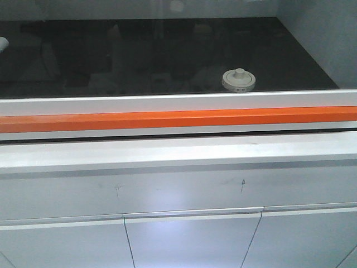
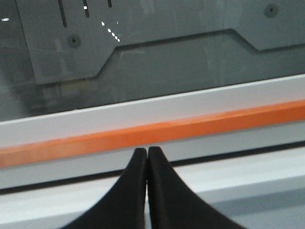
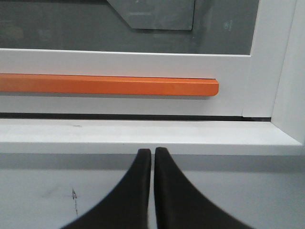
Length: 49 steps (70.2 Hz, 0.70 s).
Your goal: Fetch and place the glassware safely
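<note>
Exterior front-facing view gives me the layout: a white cabinet front (image 1: 178,195) fills the lower half. Above it a glossy black desk (image 1: 111,56) sits behind what looks like a framed glass sash (image 3: 143,28), and a long orange bar handle (image 1: 178,120) runs along the sash's bottom rail. The small squat jar with a round cream-white knobbed lid (image 1: 239,79) stands upright on that desk, right of centre and near its front edge, just behind the rail. It is round, so it has no long axis to line up on. Neither wrist camera shows it. Both look at the orange bar from in front and slightly below. The left claw (image 2: 147,152) and the right claw (image 3: 152,152) each have their black fingers pressed together on nothing. I judge the jar lies beyond and above both claws, and the right arm is the nearer one. The jar's glass body is mostly cut off by the rail, with only the lid plain to see. Reflections muddy the pane, so I cannot tell for sure whether the sash is fully down between claws and jar.
</note>
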Available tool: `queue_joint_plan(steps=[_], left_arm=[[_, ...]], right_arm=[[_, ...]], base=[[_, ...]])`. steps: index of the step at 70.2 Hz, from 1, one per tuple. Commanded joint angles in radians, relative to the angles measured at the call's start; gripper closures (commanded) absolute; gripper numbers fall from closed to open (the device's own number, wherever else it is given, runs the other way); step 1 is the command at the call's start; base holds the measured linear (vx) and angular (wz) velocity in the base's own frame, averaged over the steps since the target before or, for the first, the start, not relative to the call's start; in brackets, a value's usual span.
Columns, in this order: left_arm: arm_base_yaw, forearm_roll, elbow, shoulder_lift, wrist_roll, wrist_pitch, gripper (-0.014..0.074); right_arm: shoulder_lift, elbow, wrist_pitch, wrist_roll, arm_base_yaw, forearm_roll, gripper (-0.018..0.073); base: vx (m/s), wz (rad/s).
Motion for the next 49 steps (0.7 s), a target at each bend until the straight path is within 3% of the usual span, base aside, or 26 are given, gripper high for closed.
queue_joint_plan(steps=[1, 7, 12, 26, 38, 49], left_arm=[[0.0, -0.012, 0.018, -0.011, -0.049, -0.2, 0.0603], [0.0, -0.015, 0.004, -0.01, -0.169, -0.295, 0.0603], [0.0, -0.014, -0.051, -0.009, -0.223, -0.29, 0.0603], [0.0, -0.001, -0.374, 0.127, -0.187, -0.103, 0.0603], [0.0, 0.0, -0.655, 0.396, -0.127, -0.094, 0.0603], [0.0, -0.003, -0.786, 0.607, -0.123, -0.075, 0.0603]], right_arm=[[-0.005, 0.017, -0.147, 0.001, 0.001, -0.006, 0.0563], [-0.005, 0.005, -0.255, 0.005, 0.001, -0.006, 0.0563], [-0.004, -0.041, -0.276, 0.005, 0.001, -0.006, 0.0563], [0.113, -0.297, -0.181, 0.004, 0.001, -0.006, 0.0563], [0.342, -0.493, -0.167, 0.003, 0.001, -0.008, 0.0563], [0.555, -0.593, -0.198, 0.004, 0.001, -0.008, 0.0563]], base=[[0.0, 0.0], [0.0, 0.0], [0.0, 0.0], [0.0, 0.0], [0.0, 0.0], [0.0, 0.0]])
